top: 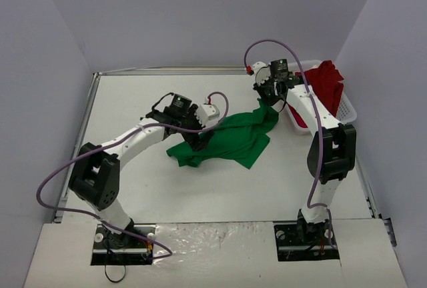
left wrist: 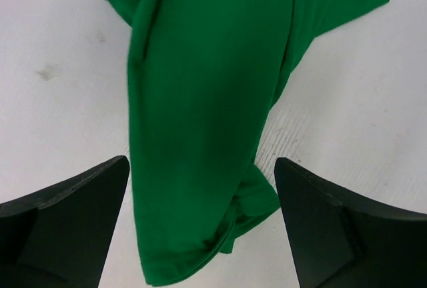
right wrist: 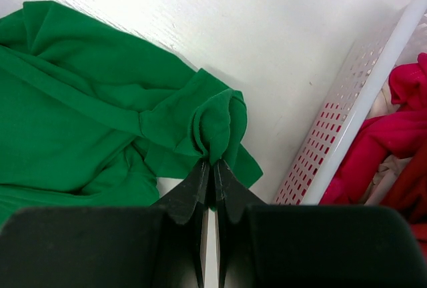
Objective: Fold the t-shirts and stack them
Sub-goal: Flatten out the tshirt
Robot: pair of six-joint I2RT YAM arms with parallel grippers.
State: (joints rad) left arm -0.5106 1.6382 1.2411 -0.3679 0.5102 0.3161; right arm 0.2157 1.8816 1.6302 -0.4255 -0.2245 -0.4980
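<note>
The green t-shirt (top: 230, 138) lies crumpled in the middle of the table. It also shows in the left wrist view (left wrist: 207, 101) and the right wrist view (right wrist: 87, 115). My right gripper (right wrist: 213, 163) is shut on a bunched fold at the shirt's far right corner (top: 269, 107), next to the basket. My left gripper (left wrist: 202, 188) is open, its jaws wide apart above the shirt's near left corner (top: 193, 143). The red t-shirt (top: 327, 85) lies heaped in the white basket (top: 347, 111); it also shows in the right wrist view (right wrist: 400, 135).
The white lattice basket (right wrist: 353, 108) stands at the table's right side, close to my right gripper. Raised rails run along the table's left and far edges (top: 90, 111).
</note>
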